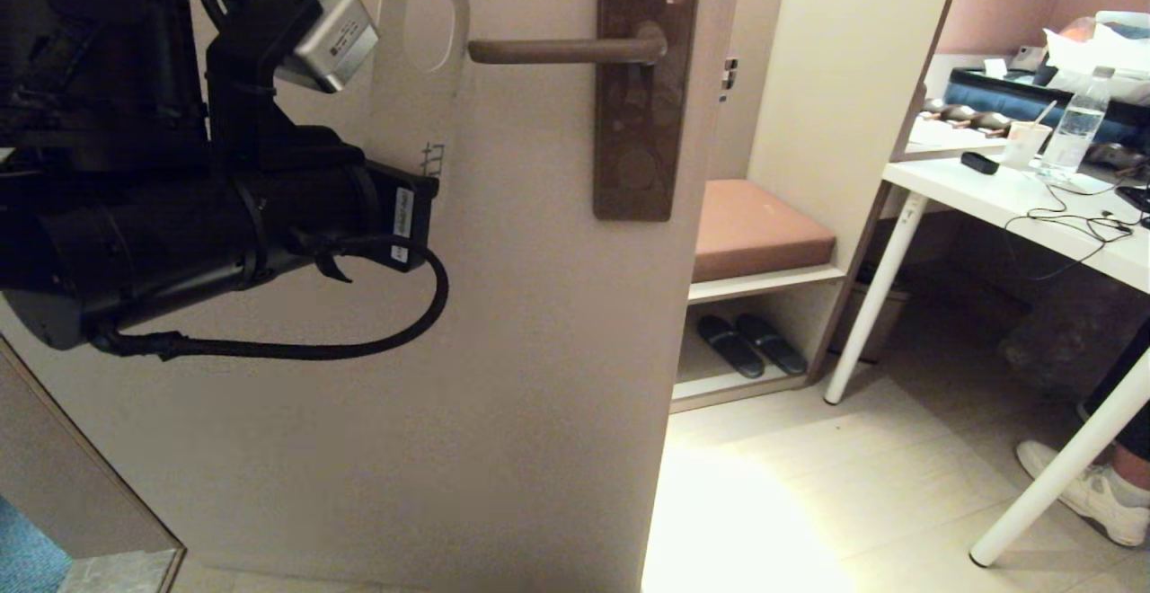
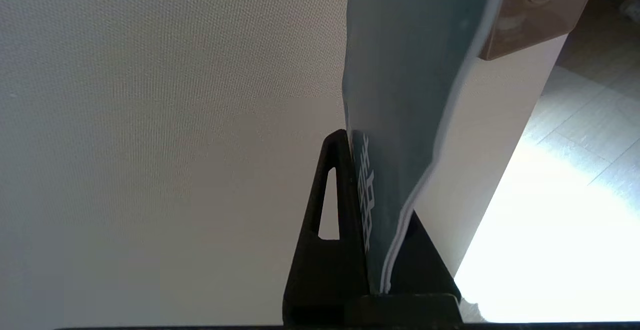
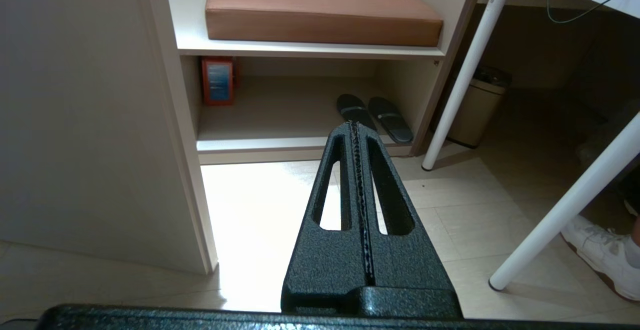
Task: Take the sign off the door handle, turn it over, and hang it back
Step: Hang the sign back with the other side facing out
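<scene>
The sign (image 1: 418, 81) shows its off-white side in the head view, upright against the door. Its big hole sits just left of the free tip of the door handle (image 1: 566, 51), and no lever shows inside the hole. The handle's brown backplate (image 1: 638, 108) is to the right. My left gripper (image 2: 372, 210) is shut on the sign's lower end; the left wrist view shows the slate-blue side (image 2: 405, 70) with white lettering. In the head view the wrist body hides the fingers. My right gripper (image 3: 354, 126) is shut and empty, low down, pointing about level toward the shelf.
Right of the door's edge stands a shelf unit with a brown cushion (image 1: 755, 225) and dark slippers (image 1: 750, 343) below. A white table (image 1: 1015, 198) with a bottle (image 1: 1076, 130) and cables stands at the right. A person's white shoe (image 1: 1092, 490) is beside a table leg.
</scene>
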You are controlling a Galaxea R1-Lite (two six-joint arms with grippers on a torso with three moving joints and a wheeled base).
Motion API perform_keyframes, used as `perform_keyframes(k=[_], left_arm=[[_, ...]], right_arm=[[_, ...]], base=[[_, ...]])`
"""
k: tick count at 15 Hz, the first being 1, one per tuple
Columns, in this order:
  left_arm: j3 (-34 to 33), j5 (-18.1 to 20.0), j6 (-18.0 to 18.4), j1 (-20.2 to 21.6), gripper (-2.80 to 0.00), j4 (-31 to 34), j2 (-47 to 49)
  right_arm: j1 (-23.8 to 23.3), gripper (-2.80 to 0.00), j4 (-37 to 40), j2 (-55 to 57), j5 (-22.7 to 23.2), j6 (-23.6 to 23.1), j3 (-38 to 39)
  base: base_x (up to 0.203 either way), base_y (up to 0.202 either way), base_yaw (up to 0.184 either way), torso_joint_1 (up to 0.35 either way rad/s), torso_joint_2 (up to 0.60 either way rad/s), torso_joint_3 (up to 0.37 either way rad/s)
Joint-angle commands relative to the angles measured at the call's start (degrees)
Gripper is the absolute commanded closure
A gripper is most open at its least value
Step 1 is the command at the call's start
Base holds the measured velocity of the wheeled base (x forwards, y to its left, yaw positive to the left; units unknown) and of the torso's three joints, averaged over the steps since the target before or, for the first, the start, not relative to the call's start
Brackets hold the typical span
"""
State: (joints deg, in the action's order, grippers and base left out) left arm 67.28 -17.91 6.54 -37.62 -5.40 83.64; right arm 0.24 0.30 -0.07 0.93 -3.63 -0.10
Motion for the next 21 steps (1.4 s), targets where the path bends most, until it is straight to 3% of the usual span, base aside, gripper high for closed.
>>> perform_keyframes(k=[1, 21], left_arm=[[0.31, -0.11, 0.02, 0.18, 0.0, -0.05, 0.59], [1.98, -0.37, -0.48, 2.01, 0.0, -0.31, 4.69]], right_arm=[[0.02, 0.0, -0.04, 0.07, 0.04, -0.06, 0.01], [0.02, 0.0, 0.04, 0.07, 0.04, -0.06, 0.01]], base=[[0.0, 0.0, 0.0, 0.0, 0.0, 0.0], [0.0, 0.0, 0.0, 0.0, 0.0, 0.0]])
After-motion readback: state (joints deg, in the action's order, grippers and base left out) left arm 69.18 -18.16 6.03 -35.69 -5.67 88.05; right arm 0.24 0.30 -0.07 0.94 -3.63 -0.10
